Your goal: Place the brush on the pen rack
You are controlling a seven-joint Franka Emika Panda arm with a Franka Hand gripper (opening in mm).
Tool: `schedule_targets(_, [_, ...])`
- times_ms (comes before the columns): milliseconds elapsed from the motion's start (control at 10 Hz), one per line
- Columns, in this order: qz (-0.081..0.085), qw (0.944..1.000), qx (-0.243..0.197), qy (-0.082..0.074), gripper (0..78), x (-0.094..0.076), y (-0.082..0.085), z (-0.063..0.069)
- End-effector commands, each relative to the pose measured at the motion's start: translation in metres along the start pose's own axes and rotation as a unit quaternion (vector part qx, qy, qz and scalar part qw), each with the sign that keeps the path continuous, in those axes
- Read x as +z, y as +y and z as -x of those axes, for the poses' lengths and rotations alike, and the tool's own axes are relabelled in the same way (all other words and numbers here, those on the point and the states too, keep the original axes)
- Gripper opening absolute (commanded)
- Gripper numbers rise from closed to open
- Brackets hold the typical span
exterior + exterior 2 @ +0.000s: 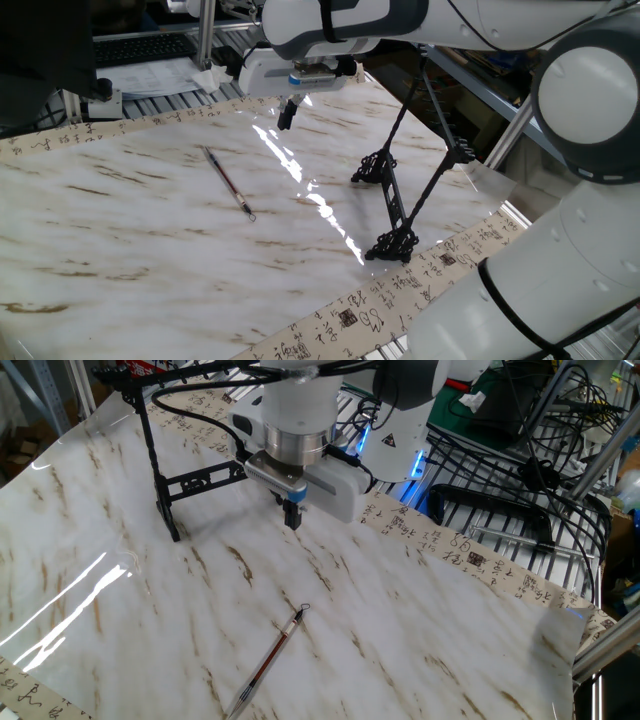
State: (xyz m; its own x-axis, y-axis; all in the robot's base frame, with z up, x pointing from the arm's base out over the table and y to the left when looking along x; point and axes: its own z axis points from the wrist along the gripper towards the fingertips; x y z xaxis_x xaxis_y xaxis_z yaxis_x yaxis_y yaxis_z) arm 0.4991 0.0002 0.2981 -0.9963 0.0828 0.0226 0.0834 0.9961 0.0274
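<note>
The brush (228, 182) lies flat on the marble table, a thin reddish-brown shaft with its small loop toward the near side; it also shows in the other fixed view (268, 658), loop end toward the arm. The pen rack (400, 195) is a black rod stand on two scrolled feet at the right; in the other fixed view it stands at the upper left (165, 470). My gripper (287, 114) hangs above the table's far edge, fingers together and empty, well apart from both brush and rack; it also shows in the other fixed view (292, 516).
The marble tabletop (150, 240) is edged with calligraphy-printed cloth (350, 315). A keyboard (140, 48) and papers lie beyond the far edge. Black wire racks and cables (510, 450) stand beside the table.
</note>
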Motion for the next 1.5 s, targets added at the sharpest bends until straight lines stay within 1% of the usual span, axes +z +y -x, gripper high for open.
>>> schedule_targets(100, [0.024, 0.9977, 0.063, 0.011, 0.0, 0.000, 0.000, 0.000])
schedule_targets(200, [0.029, 0.9974, 0.065, 0.011, 0.0, -0.001, 0.001, 0.002])
schedule_targets(500, [0.028, 0.9975, 0.065, 0.009, 0.0, -0.002, 0.002, 0.013])
schedule_targets(1200, [0.027, 0.9968, 0.075, 0.012, 0.0, -0.003, 0.003, 0.014])
schedule_targets(1500, [0.022, 0.9970, 0.073, 0.010, 0.0, -0.004, 0.003, 0.014])
